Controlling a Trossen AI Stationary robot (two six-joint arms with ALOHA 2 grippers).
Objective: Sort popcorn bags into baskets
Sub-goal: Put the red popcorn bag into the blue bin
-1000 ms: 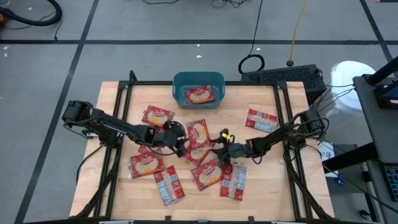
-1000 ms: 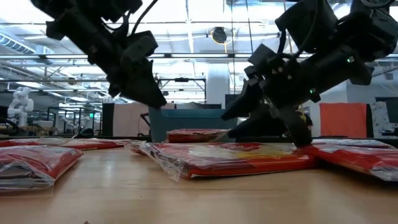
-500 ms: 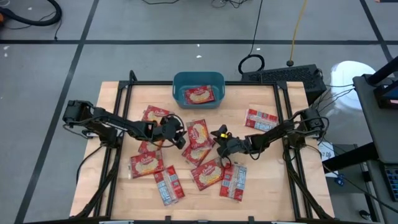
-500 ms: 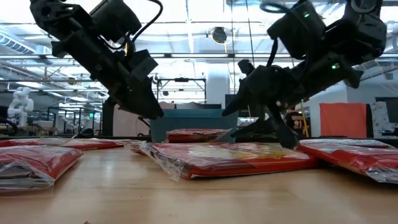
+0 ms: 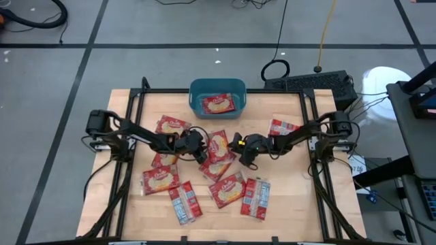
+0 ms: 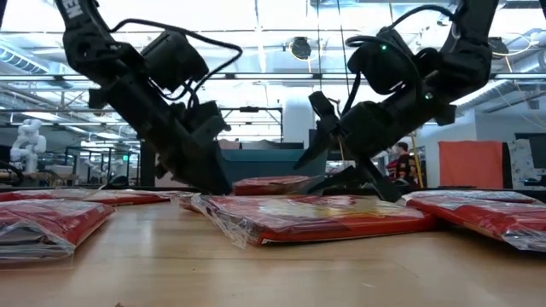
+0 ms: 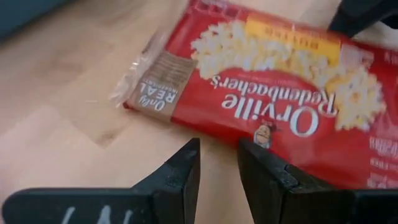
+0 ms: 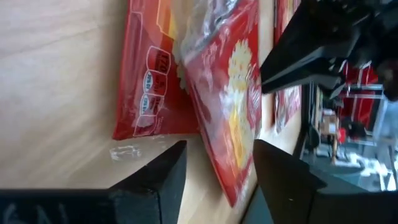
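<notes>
Both arms have stayed over the middle of the worktop (image 5: 286,204) over the last second, closing on the same central popcorn bag (image 5: 218,145). The left gripper (image 5: 198,151) hangs low at that bag's left edge, fingers narrowly apart and holding nothing; the right gripper (image 5: 240,151) sits at its right side, fingers wider apart and likewise empty. One bag (image 5: 218,104) already lies in the teal basket (image 5: 195,92) at the worktop's far edge, while the other bags lie scattered flat across the wood. The step in hand appears to be a pick-up of the central bag. Next, one gripper likely must pinch an edge, lift the bag free of its overlapping neighbours and carry it to the basket.
</notes>
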